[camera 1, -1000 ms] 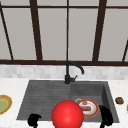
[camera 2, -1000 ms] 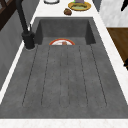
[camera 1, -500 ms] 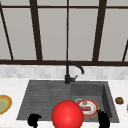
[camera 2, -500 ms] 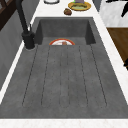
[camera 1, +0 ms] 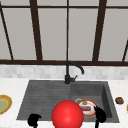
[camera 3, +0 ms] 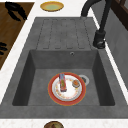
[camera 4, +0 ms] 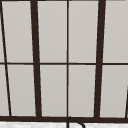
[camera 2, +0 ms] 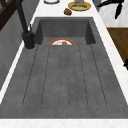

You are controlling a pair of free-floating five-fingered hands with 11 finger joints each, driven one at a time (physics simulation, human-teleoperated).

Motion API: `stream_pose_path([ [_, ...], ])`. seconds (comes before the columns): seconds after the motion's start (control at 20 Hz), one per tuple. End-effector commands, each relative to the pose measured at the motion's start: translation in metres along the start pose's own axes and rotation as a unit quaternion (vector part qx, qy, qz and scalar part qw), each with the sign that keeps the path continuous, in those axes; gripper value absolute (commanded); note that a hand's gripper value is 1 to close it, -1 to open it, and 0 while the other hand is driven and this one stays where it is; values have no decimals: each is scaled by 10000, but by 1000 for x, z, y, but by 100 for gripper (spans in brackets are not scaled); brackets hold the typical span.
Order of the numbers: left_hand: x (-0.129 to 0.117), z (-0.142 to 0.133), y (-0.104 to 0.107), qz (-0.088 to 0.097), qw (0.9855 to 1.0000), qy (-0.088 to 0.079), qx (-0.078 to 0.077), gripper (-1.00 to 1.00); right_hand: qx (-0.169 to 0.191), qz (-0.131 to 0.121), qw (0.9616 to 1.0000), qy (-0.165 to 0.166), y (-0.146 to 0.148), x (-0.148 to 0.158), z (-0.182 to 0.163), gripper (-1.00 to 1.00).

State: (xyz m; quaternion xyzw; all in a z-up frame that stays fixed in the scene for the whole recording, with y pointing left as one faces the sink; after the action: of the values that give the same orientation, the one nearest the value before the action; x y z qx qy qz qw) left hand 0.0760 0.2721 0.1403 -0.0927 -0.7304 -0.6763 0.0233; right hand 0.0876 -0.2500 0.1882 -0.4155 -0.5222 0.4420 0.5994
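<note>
Sink (camera 1: 45,100) holds the red-rimmed plate (camera 3: 67,89) in its basin, untouched. Red ball (camera 1: 67,114) at front edge. Right hand (camera 1: 100,115) hovers by the plate, left hand (camera 1: 33,120) idle; finger states unclear. Nothing grasped yet.

Light is even and flat, with no glare. The sink (camera 3: 105,82) walls carry only faint, soft shading.

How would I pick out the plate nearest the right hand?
Find the dark sink under the window. In its deep basin, right of the faucet, lies the plate by the right hand. Its red rim sets it apart from the yellow-rimmed dish.
</note>
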Motion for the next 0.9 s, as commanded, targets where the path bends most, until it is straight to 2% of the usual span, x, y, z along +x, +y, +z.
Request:
stream_pose_path([
  [0.0, 0, 0, 0, 0, 10000, 0, 0, 0, 50, -30, 10000, -64, -1, -3, 0, -100],
  [0.05, 0, 0, 0, 0, 10000, 0, 0, 0, -1, -3, 10000, -1, -1, -1, -2, -100],
  [0.1, 2, 0, 0, 0, 10000, 0, 0, -100, -4, 2, 10000, 0, -1, -1, -2, 0],
  [0.15, -5, -4, 1, 126, 9999, 53, 21, -100, -36, 59, 10000, -6, -2, -2, -2, 0],
  [0.2, -13, -8, 2, 207, 9998, 65, -27, -100, -52, 55, 10000, -3, -2, -2, -2, 0],
  [0.25, -20, -11, 2, 136, 9998, 58, -111, -100, -65, 47, 10000, 0, -3, -2, -2, 0],
  [0.3, -30, -13, 4, 169, 9997, 33, -172, -100, -75, 41, 10000, 2, -3, -2, -2, 0],
  [0.4, -40, -16, 6, 382, 9991, 65, -170, -100, -91, 31, 10000, 6, -3, -2, -2, 0],
  [0.7, -68, -42, 16, 467, 9988, 51, -169, -100, -115, 8, 9999, 13, -3, -2, -2, 0],
  [0.85, -68, -63, 12, 612, 9981, 36, -42, -100, -121, 1, 9999, 15, -2, -2, -2, 0],
])
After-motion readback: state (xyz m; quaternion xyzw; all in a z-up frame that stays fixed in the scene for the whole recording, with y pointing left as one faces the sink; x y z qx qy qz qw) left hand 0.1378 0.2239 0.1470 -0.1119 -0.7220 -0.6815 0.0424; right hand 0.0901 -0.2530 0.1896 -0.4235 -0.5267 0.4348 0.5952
